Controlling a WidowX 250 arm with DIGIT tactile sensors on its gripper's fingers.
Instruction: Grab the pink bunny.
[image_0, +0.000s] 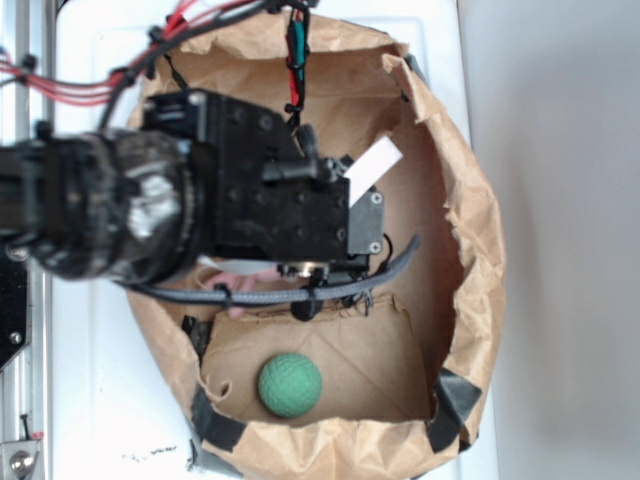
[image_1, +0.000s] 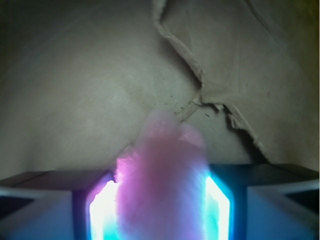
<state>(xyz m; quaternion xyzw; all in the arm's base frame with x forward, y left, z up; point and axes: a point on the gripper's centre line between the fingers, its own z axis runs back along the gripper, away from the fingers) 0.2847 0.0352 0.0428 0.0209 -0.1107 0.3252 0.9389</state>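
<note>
Gripper (image_1: 162, 200) pinching the pink bunny (image_1: 162, 175) between glowing pads (image_1: 217, 210) — low inside the brown paper bag (image_0: 470, 230). Green ball (image_0: 290, 384) lying apart, in the bag's lower fold — untouched.

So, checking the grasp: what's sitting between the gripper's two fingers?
The pink bunny fills the gap between the gripper's fingers, as the wrist view shows. In the exterior view the arm hides most of it.
</note>
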